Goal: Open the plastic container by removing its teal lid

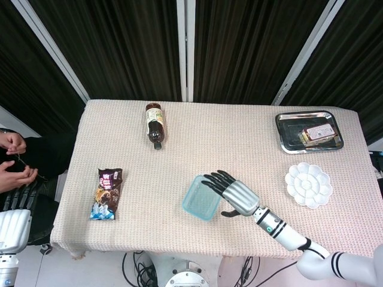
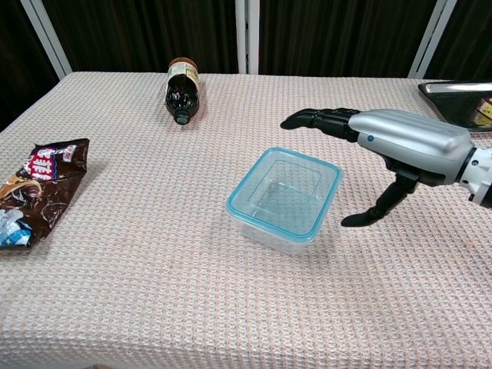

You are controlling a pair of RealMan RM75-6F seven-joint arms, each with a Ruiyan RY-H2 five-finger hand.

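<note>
A clear plastic container with a teal lid (image 1: 201, 198) (image 2: 284, 197) sits flat on the cloth near the table's front middle, its lid on. My right hand (image 1: 234, 195) (image 2: 400, 150) hovers just to the right of it, open, fingers (image 2: 317, 119) stretched toward the far side and the thumb (image 2: 377, 211) hanging down beside the container without touching it. Only part of my left arm (image 1: 12, 232) shows at the head view's lower left corner; that hand's fingers are not visible enough to judge.
A brown bottle (image 1: 155, 124) lies on its side at the back. A snack wrapper (image 1: 107, 193) lies at the left. A metal tray (image 1: 309, 131) and a white paint palette (image 1: 308, 184) sit at the right. A person's hands (image 1: 13, 158) are beyond the left edge.
</note>
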